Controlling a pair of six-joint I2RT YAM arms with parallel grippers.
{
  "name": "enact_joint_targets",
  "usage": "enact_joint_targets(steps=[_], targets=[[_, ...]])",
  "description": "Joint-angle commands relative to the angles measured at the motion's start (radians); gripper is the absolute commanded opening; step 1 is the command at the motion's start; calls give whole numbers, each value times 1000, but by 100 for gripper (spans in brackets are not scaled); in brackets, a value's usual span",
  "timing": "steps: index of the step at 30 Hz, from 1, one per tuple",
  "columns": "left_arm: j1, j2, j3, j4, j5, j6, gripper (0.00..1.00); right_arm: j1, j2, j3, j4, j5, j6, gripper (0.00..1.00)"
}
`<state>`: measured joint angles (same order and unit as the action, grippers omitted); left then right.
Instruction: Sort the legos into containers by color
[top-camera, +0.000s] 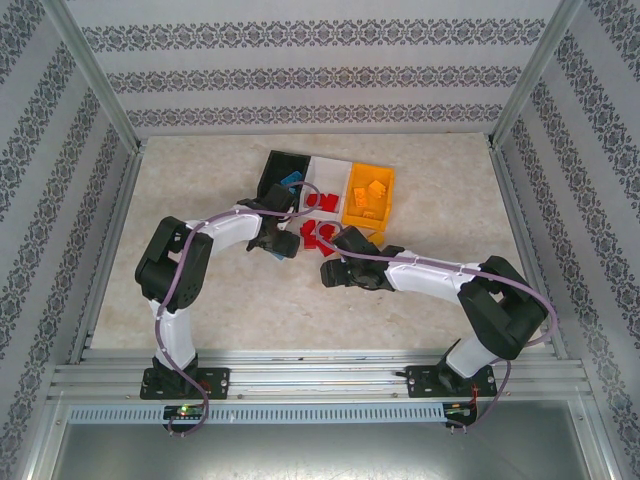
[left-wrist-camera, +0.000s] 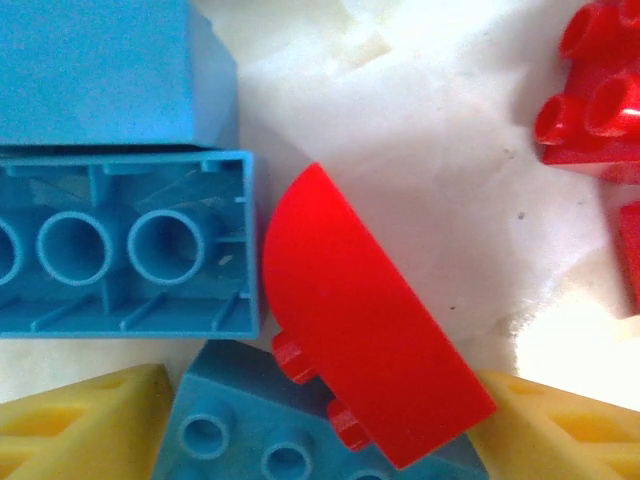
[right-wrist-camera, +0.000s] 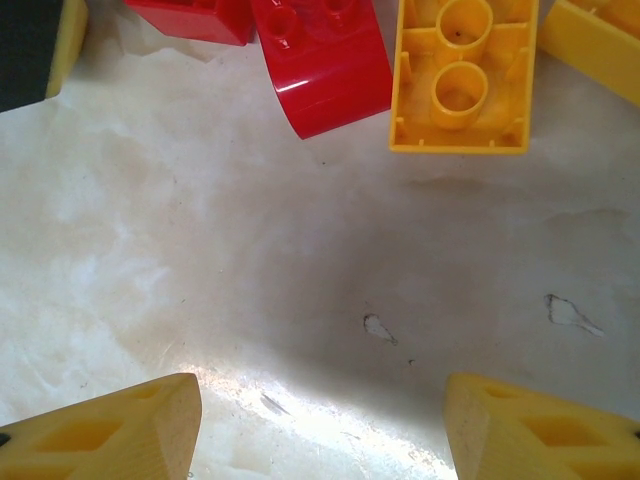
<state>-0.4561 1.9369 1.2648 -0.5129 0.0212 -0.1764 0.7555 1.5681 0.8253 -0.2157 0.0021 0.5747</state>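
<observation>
I am in the middle of sorting. Some legos (top-camera: 318, 232) lie loose on the bench (top-camera: 420, 330). Others are already in the bins: blue in the black bin (top-camera: 283, 156), red in the white bin (top-camera: 331, 163), orange in the orange bin (top-camera: 358, 217).

My left jaws are partly open, low over a little pile. A small blue brick (left-wrist-camera: 250, 450), studs up, lies right between them. A red curved brick (left-wrist-camera: 370, 340) leans across it toward one tip. A big blue brick (left-wrist-camera: 120, 240), upside down, lies just ahead. I cannot tell if the jaws squeeze the small one yet (it seems to touch both tips).

My right jaws are partly open and hold nothing, with only bare bench between them. Just ahead lie another red brick (right-wrist-camera: 330, 70) and an orange brick (right-wrist-camera: 460, 75).

I think the step is picking up the small blue brick. Next, the left jaws must close on it alone, not the red one, then lift it to the black bin.
</observation>
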Motion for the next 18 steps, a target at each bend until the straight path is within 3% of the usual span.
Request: enact_joint_targets(steps=[1,13,18], targets=[[7,16,-26,19,2,-15,74,9,9,17,-15,2,14,66],[15,-175,-169,43,66,-122,73,26,31,39,-4,0,23,66],[68,-289,-229,76,150,-187,73,28,34,33,-1,2,22,66]])
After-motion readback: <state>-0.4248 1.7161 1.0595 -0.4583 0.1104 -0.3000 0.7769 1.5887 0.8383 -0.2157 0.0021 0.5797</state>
